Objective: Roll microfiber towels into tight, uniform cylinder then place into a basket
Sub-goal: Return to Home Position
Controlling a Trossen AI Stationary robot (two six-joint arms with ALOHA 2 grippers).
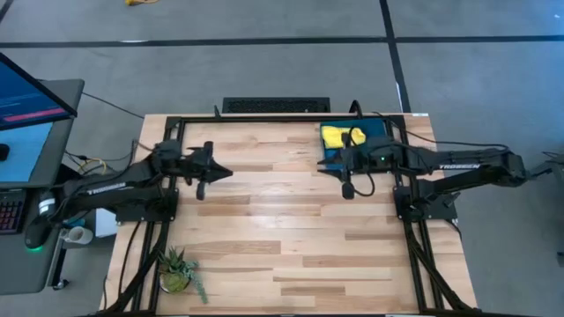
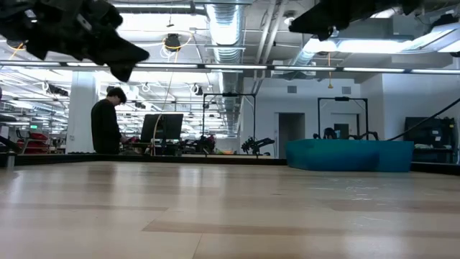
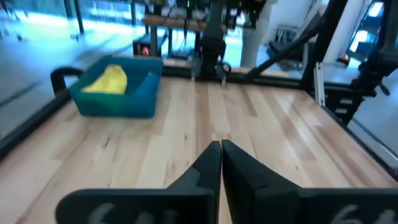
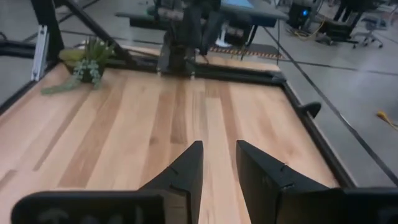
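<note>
Two arms hover above a wooden table [image 1: 282, 229], their grippers pointing at each other. The left gripper [image 3: 220, 144] has its fingers pressed together, holding nothing. The right gripper [image 4: 219, 144] has a narrow gap between its fingers and is also empty. Just beside the right gripper, toward the table's far edge, sits the basket [image 1: 379, 129], with the yellow towel [image 1: 339, 136] lying inside.

Towel [image 1: 342, 136] in the basket [image 1: 377, 131] at the table [image 1: 282, 229]'s back right corner, plant [image 1: 179, 271] front left.
</note>
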